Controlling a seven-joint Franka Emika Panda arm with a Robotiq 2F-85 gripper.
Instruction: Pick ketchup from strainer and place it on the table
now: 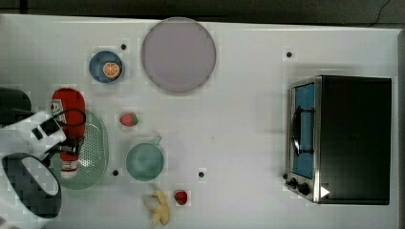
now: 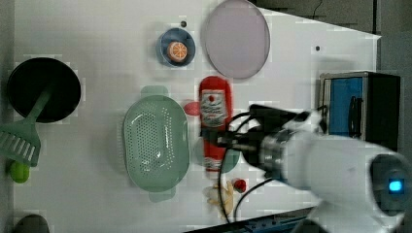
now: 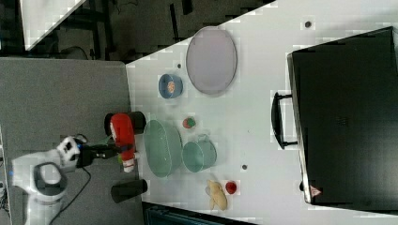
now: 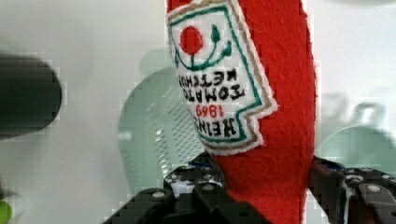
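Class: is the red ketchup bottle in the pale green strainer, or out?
Out: the gripper holds the red ketchup bottle lifted; the pale green strainer lies empty.

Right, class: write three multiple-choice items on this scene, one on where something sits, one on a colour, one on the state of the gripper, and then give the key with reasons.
1. Where is the orange slice?
A. In the blue bowl
B. In the strainer
C. On the big plate

2. What colour is the cup beside the strainer?
A. Yellow
B. Black
C. Green

3. What is the gripper doing?
A. Hanging open over the oven
B. Clamped on the ketchup
C. Holding the banana

Key: 1 A, the orange slice lies in the blue bowl. 2 C, the cup is green, by the strainer. 3 B, the gripper grips the ketchup on both sides.
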